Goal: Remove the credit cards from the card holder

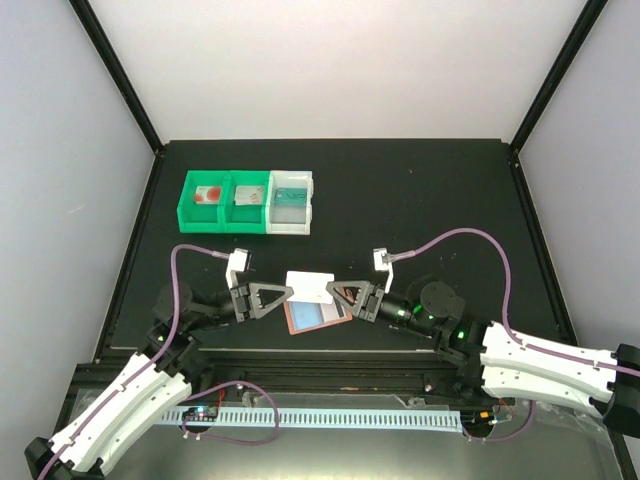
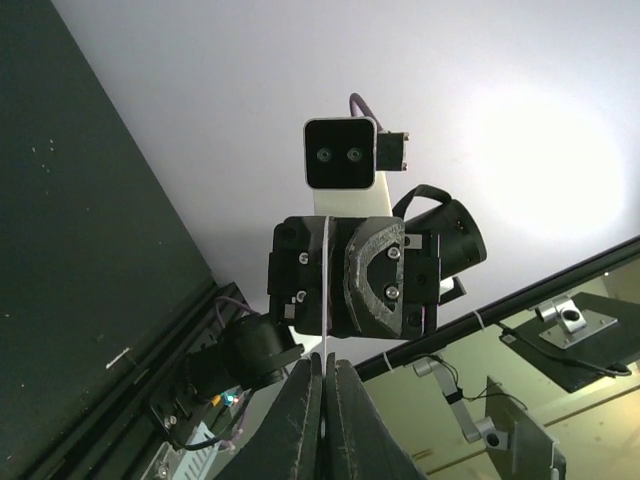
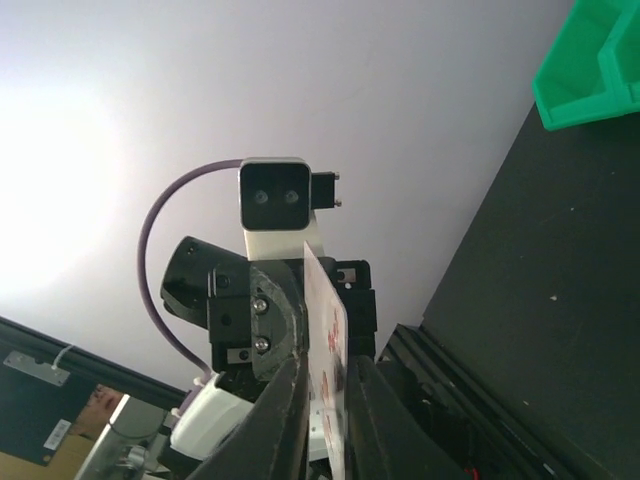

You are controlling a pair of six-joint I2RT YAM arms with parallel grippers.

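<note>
A white credit card hangs in the air between my two grippers, above the table. My left gripper is shut on its left edge; in the left wrist view the card shows edge-on as a thin white line in the closed left gripper. My right gripper is at the card's right edge. In the right wrist view the card, white with red marks, stands tilted between the parted jaws of the right gripper. The salmon-pink card holder, blue inside, lies flat on the table below.
Two joined green bins and a white bin stand at the back left. They hold a card with a red disc, a greyish card and a teal card. Black frame posts rise at the back corners.
</note>
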